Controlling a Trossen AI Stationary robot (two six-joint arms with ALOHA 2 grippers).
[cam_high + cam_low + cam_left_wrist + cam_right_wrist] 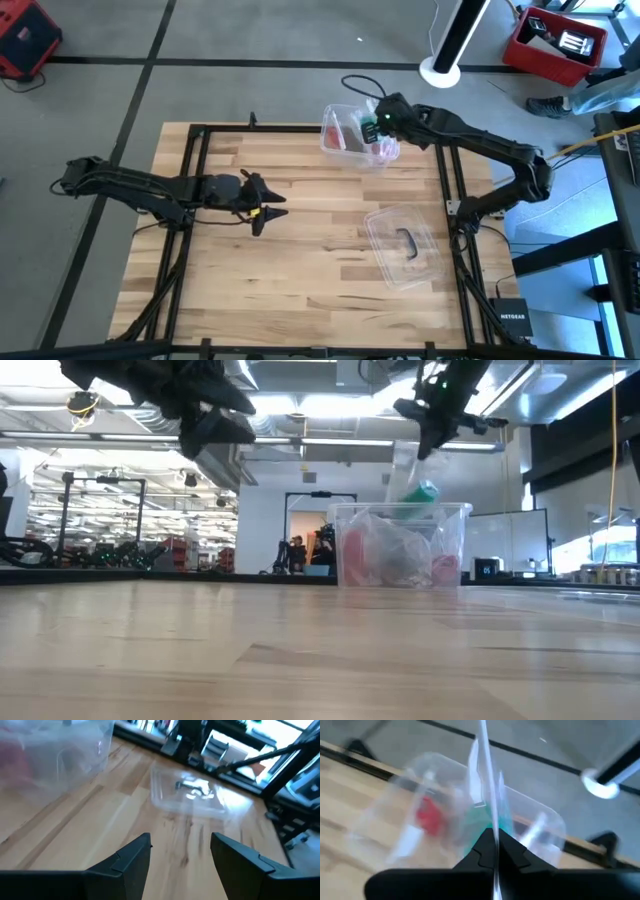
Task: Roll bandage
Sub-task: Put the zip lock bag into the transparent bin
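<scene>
The bandage [422,492] is a small teal-green roll inside a clear plastic wrap. It hangs just above the open top of a clear plastic box [345,535], below my right gripper [428,435], which is shut on the wrap. From above, the roll [369,128] shows over the box [340,135] at the table's far edge. My left gripper [272,205] hovers open over the left half of the table with nothing between its fingers [135,855]. My right gripper pinches the thin clear wrap [487,795] between its two shut fingers. The fingers slant down from the table's right. The wrap hangs below them with the green roll [482,827] in its lower end, clear of the table, over the box's opening.
The box holds pinkish-red packets [380,555]. Its clear lid [403,245] with a dark handle lies flat on the right half of the table, and the left wrist view shows it [192,792] ahead of the left gripper. Black frame rails [200,200] run along the table's sides.
</scene>
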